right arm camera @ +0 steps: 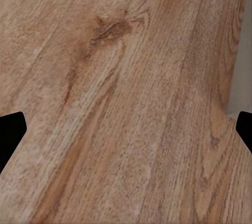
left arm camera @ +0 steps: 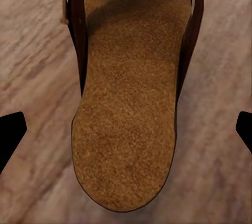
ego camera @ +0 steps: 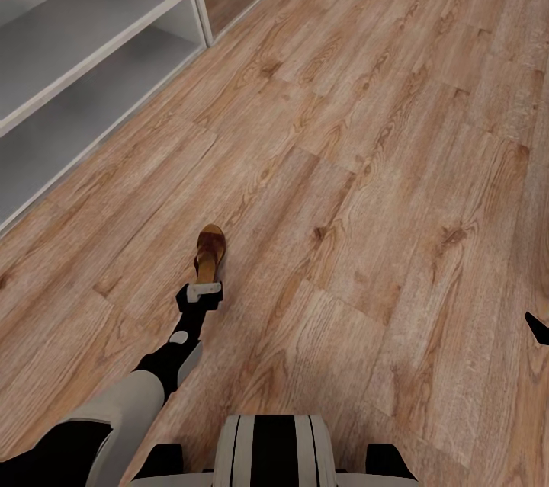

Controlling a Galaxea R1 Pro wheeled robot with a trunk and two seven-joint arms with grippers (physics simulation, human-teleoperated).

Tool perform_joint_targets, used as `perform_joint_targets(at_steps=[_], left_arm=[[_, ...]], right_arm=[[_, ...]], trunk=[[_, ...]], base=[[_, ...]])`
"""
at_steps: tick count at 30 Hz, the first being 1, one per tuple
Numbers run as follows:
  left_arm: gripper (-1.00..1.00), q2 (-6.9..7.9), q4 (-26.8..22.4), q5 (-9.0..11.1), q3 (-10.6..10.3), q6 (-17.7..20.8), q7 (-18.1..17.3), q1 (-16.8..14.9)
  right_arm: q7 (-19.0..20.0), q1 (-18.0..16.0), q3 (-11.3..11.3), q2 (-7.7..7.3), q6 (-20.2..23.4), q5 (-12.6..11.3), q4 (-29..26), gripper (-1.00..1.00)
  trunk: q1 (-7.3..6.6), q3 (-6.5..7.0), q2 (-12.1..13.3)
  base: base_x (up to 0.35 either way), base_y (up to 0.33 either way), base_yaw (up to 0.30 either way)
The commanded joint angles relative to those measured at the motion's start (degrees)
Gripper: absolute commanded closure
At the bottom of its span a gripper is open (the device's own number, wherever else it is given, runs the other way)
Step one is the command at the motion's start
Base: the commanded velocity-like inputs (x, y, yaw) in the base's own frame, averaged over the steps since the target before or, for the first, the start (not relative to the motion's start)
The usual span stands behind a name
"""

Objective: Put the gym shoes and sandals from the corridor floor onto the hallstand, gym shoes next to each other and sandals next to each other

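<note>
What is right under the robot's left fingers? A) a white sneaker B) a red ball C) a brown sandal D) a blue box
C: the brown sandal lies on the wood floor, with the open left gripper straddling it, one finger either side.
</note>
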Motion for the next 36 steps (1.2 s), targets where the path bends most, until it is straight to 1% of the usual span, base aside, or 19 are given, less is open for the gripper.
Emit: perform_joint_targets(at_steps=[1,11,18,22,29,36], left_arm=[[-1.0,0.04,-0.06,-0.01,0.0,0.0,0.0,0.0],[-1.0,0.31,-0.24,-0.02,0.04,-0.19,0.0,0.0],[-1.0,1.25,-0.27,-0.01,0.09,-1.61,0.0,0.0],[-1.0,1.48,-0.27,-0.01,0.07,-2.04,0.0,0.0],[-1.0,1.48,-0.28,-0.02,0.03,-2.28,0.0,0.0],[-1.0,1.51,-0.28,-0.02,0.02,-2.36,0.0,0.0]], right_arm=[[0.0,0.01,-0.01,0.0,0.0,0.0,0.0,-1.0],[0.0,0.02,0.04,0.03,0.0,0.0,0.0,-1.0],[0.0,0.03,0.05,0.01,0.0,0.0,0.0,-1.0],[0.0,0.03,0.05,0.04,0.0,0.0,0.0,-1.0],[0.0,0.03,0.06,0.04,0.0,0.0,0.0,-1.0],[0.0,0.03,0.09,0.06,-0.02,0.0,0.06,-1.0]], trunk=[[0.0,0.0,0.0],[0.0,0.0,0.0],[0.0,0.0,0.0],[0.0,0.0,0.0],[0.0,-0.13,0.0],[0.0,-0.59,0.0]], base=[[0.0,0.0,0.0],[0.0,0.0,0.0],[0.0,0.0,0.0],[0.0,0.0,0.0],[0.0,0.0,0.0],[0.0,0.0,0.0]])
